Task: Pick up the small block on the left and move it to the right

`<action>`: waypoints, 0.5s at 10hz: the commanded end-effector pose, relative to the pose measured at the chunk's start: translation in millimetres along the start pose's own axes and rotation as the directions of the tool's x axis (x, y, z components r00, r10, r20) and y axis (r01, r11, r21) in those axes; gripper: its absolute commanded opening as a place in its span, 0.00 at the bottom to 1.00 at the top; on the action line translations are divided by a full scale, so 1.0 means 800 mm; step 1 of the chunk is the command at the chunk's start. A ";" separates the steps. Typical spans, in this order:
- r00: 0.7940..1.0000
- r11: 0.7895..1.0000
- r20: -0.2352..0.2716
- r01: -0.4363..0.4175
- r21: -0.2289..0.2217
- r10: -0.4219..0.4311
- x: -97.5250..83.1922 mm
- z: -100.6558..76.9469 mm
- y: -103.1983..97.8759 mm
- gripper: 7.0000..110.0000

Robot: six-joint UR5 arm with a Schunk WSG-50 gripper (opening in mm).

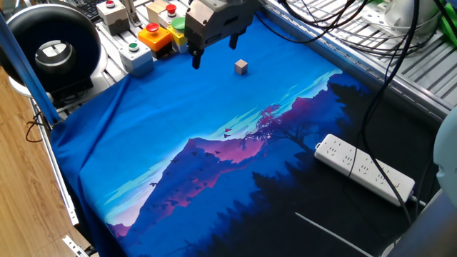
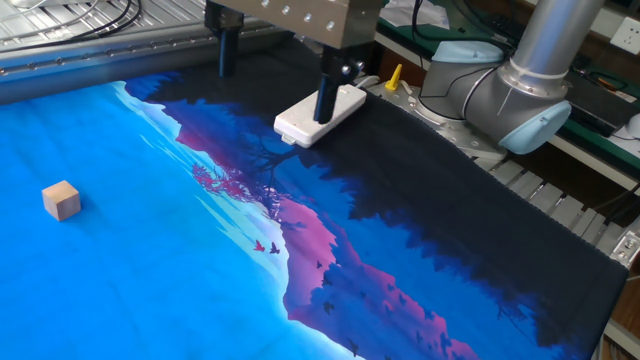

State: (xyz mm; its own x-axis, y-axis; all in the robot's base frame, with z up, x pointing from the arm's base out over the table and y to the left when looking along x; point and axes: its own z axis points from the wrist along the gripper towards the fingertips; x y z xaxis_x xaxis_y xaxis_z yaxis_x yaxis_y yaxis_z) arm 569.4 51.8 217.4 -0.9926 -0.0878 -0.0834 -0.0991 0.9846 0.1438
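The gripper point(image 2: 275, 70) has a boxy housing in brushed tan-grey metal, its flat face dotted with small shiny screw heads. Two slim black fingers point(image 2: 327, 96) stick out from it, straight and square-edged; these jaws stand wide apart. In one fixed view the same housing point(image 1: 211, 18) reads pale beige with darker edges. The arm point(image 2: 545, 60) is a smooth silver tube ending in a rounded grey joint with a light blue cap. Black cables point(image 1: 335, 25) trail behind the body.
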 end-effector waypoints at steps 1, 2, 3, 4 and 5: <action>1.000 1.000 0.005 0.014 0.004 -0.014 -0.001 -0.002 -0.003 0.79; 1.000 0.998 -0.002 -0.003 0.064 0.003 0.001 -0.001 -0.022 0.79; 1.000 0.995 -0.008 -0.016 0.097 0.017 0.002 -0.001 -0.032 0.79; 0.999 0.993 -0.007 -0.031 0.115 0.032 0.002 0.000 -0.038 0.79; 1.000 0.988 0.007 -0.028 0.151 0.027 -0.003 0.001 -0.050 0.79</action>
State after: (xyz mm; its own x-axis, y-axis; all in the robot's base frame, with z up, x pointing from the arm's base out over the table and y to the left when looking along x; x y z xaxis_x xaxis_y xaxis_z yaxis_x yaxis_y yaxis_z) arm 570.5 27.9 212.5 -0.9943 -0.0755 -0.0748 -0.0795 0.9955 0.0524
